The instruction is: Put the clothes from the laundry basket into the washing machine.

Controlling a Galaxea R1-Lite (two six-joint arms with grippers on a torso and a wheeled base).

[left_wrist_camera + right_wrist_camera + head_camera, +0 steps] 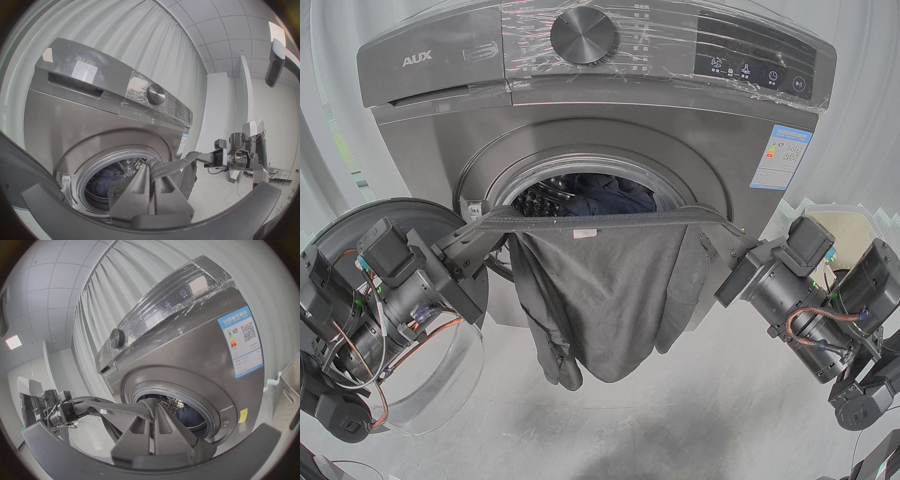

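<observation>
The dark grey front-loading washing machine [425,144] stood with its round glass-centred door [425,375] swung open at 8 o'clock of the drum mouth. A dark grey cloth garment [606,294] hung in front of that mouth. Its waistband was pulled taut across the mouth, and its hem hung free above the pale grey floor [706,406]. A pale plastic laundry basket [850,231] sat at 3 o'clock of the machine. The left end effector [464,240] was clamped on the waistband at the garment's 10 o'clock, and the right end effector [731,234] on it at 2 o'clock. Dark blue clothes [606,194] lay inside the drum. A blue-and-white printed label [780,156] was stuck at 2 o'clock of the mouth, and a small white tag [584,233] sat at the waistband's middle.
</observation>
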